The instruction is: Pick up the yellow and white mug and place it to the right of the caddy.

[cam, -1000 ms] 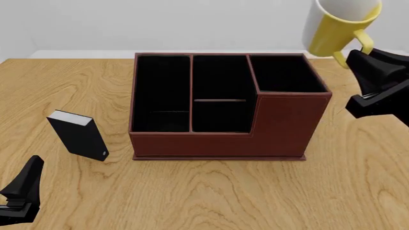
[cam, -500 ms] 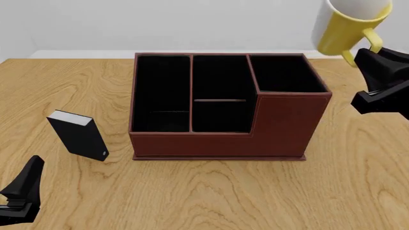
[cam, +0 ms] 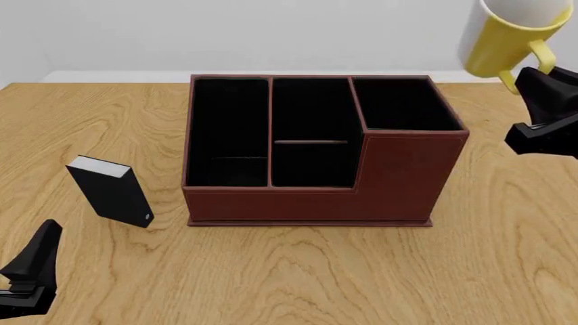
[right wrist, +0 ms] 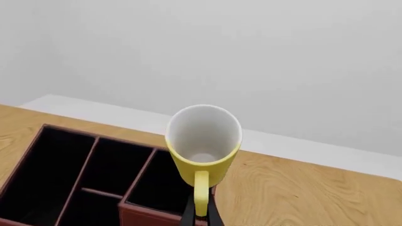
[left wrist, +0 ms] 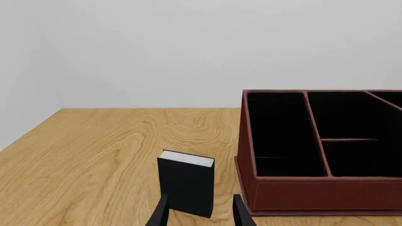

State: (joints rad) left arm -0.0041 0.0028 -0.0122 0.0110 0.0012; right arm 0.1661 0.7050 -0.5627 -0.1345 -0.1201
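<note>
Right gripper, clamped on the handle of the yellow and white mug, holds it tilted, mouth up-right, high and to the right of the caddy's far right corner.

Black block upright between tool tips, beside caddy.

the yellow and white mug has its rim cut off by the front view's top edge.
</note>
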